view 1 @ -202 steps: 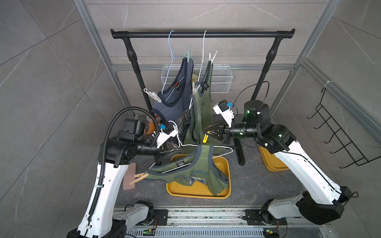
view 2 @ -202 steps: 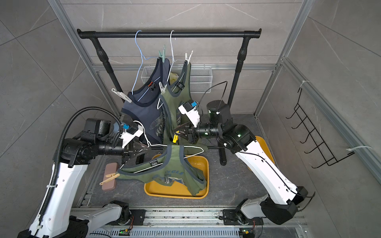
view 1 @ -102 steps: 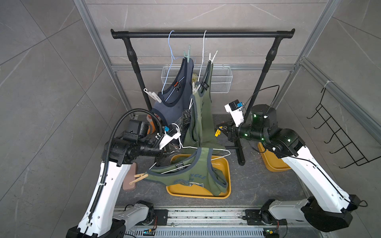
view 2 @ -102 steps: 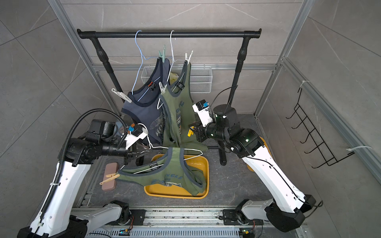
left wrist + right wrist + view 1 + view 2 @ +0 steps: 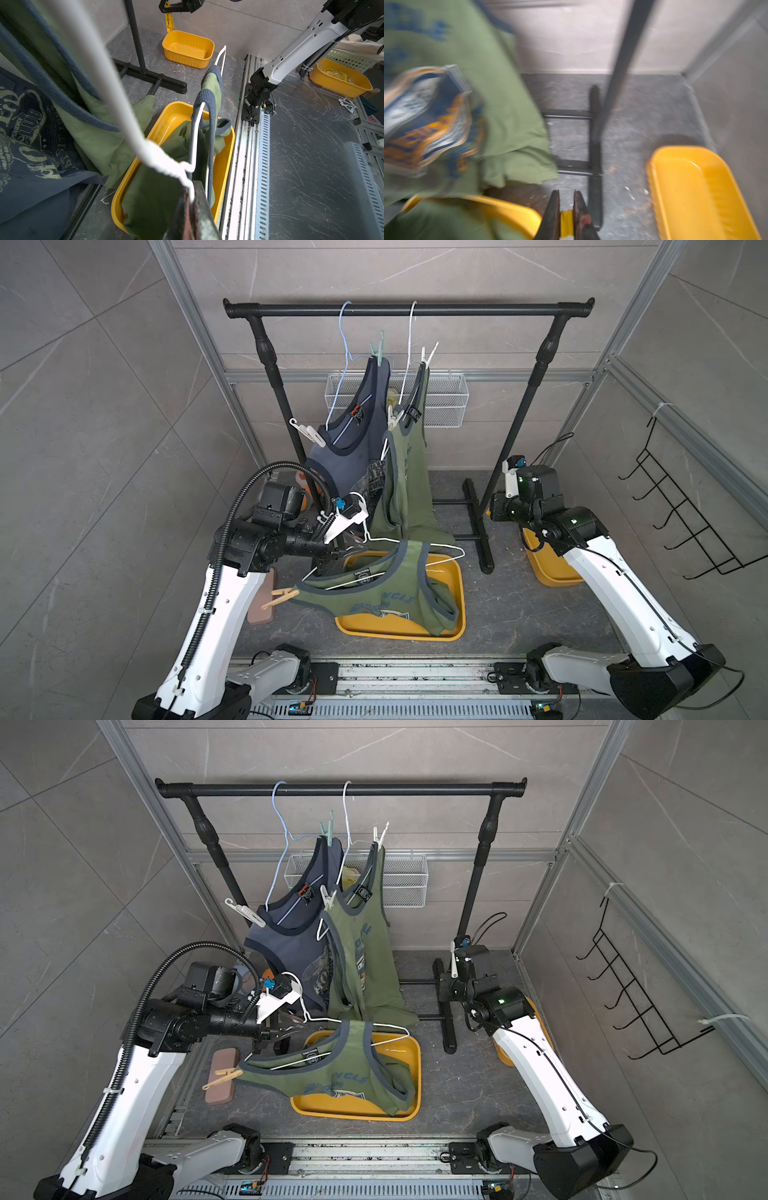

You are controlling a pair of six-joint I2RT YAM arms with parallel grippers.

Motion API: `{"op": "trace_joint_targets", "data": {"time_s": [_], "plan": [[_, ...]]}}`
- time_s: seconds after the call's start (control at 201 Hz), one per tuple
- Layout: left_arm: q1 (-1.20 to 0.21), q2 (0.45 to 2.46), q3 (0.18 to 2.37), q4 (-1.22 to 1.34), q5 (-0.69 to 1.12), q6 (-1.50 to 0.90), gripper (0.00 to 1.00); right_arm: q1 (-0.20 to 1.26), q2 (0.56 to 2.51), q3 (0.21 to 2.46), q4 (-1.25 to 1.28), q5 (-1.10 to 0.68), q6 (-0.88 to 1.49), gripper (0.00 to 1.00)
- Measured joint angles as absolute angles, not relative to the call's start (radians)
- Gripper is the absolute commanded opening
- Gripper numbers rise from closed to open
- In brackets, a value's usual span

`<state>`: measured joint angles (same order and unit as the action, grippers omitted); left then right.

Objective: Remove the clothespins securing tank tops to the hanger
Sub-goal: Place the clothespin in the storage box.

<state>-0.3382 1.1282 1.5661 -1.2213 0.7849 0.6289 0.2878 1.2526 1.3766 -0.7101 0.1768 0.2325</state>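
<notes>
Clothespin (image 5: 169, 21) in play: which one is it, and who has it? asks the listener.

Describer: Start at the right tool (image 5: 566, 193). Its two dark jaws are narrowed onto one end of a finger-length yellow plastic spring clip. In the left wrist view this yellow clothespin hangs below the jaws, with its long axis close to upright and its free end down.

Listener: Which way does it need to go?

Describer: My guess is the small yellow plastic tub (image 5: 652, 166). It stands on the dark grey table (image 5: 623, 145) beside the foot of the black metal clothes rack (image 5: 407, 308). From the tool, the tub lies lower and off toward the robot's right. The right wrist view is blurred, but it shows bare table under the clip, so the clip is beside the tub and not above it. The left wrist view puts the clip just over the tub's rim, though that may only be the sightline. The next move looks like a short sideways carry, then a release.

Listener: And the other arm?

Describer: It is well apart from the tub and busy. The left tool (image 5: 193, 187) is clamped on a thin white wire hanger (image 5: 415, 545). The hanger carries an olive green tank top (image 5: 374, 597) with grey-blue trim over a broad yellow tray (image 5: 461, 601). A tan clip (image 5: 280, 598) grips that top's shoulder on the left arm's side.
</notes>
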Motion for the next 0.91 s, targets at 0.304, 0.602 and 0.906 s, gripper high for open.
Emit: {"op": "trace_joint_targets", "data": {"time_s": [0.304,0.602,0.906], "plan": [[-0.355,1.126,1.542,-1.202,0.785,0.630,0.00,0.035,1.292,1.214,-0.558,0.231,0.314,0.00],[-0.371,1.136,1.542,-1.192,0.787,0.629,0.00,-0.136,1.392,1.019,-0.373,0.311,0.434,0.00],[-0.379,1.162,1.531,-1.155,0.787,0.625,0.00,-0.201,1.593,0.998,-0.291,0.331,0.495,0.00]]}}
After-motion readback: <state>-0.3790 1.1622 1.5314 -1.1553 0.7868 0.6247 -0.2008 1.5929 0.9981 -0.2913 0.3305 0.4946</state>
